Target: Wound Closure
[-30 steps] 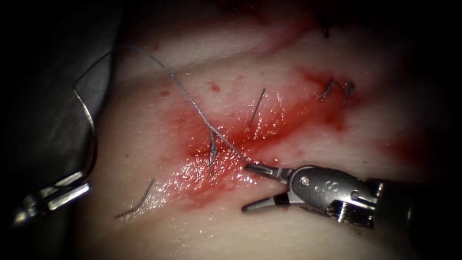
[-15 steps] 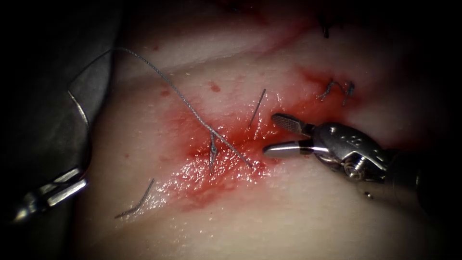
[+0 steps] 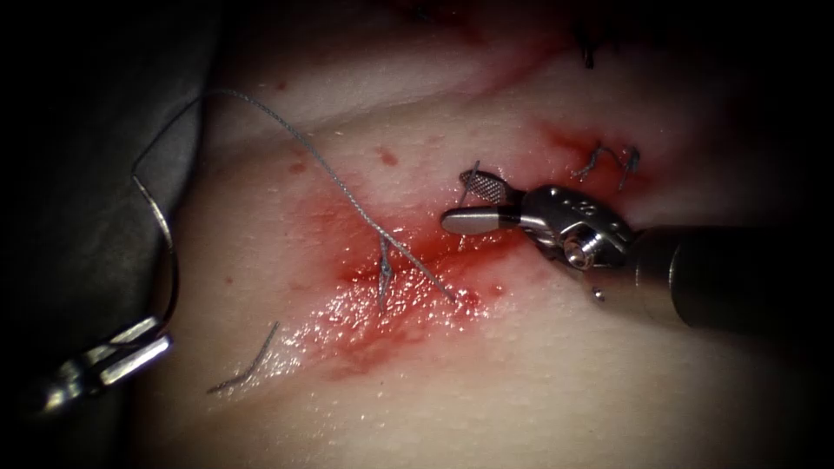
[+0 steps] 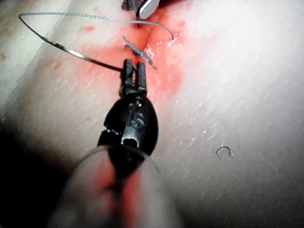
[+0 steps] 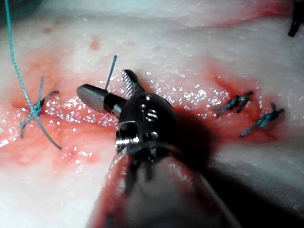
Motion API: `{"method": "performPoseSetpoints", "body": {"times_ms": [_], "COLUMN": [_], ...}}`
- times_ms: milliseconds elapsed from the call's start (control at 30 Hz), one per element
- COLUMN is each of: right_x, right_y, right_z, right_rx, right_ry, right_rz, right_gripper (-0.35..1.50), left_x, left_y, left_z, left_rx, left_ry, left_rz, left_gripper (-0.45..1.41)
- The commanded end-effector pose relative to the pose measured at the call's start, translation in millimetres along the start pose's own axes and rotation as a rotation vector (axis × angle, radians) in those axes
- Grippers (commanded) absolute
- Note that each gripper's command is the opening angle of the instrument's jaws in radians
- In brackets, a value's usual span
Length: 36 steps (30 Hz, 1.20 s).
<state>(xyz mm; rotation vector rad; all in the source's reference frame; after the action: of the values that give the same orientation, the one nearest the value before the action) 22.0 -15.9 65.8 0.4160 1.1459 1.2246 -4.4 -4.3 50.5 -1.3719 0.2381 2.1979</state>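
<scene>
Left of the cut, left hand point(image 3: 130, 346) gripping needle point(image 3: 163, 252), right hand point(image 3: 469, 201) spread

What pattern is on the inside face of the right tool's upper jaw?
A fine crosshatched grid, on the right tool; the endoscope view shows it best.

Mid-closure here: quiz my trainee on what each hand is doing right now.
1. True or false: the left hand grips the needle near its tip, outside the tissue.
2. The right hand's jaws are: A open, empty; B shut on thread; C shut on tissue.
3. What stands up beside the right hand's tips?
Key: 1 true; 2 A; 3 a cut end of thread.
</scene>
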Motion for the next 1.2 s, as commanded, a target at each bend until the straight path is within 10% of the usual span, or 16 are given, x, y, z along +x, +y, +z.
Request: {"method": "performPoseSetpoints", "body": {"times_ms": [33,400,1200], "right_x": [-0.2,0.6,2.8], "right_y": [-0.2,-1.8,-4.1], "right_z": [1.0,0.0,-1.5], "right_rx": [-0.011,-0.008,0.007], "right_ry": [0.008,0.067,0.115], "right_rz": [0.007,-0.239,-0.252], "right_gripper": [-0.27,-0.35,-0.35], "left_x": [-0.5,-0.5,-1.8], "left_y": [0.6,1.4,2.7], "left_z": [0.7,1.3,2.6], "left_rx": [-0.004,-0.021,-0.048], "left_ry": [0.000,-0.001,-0.016], "left_rz": [-0.006,-0.002,-0.010], "left_gripper": [-0.28,-0.30,-0.32]}}
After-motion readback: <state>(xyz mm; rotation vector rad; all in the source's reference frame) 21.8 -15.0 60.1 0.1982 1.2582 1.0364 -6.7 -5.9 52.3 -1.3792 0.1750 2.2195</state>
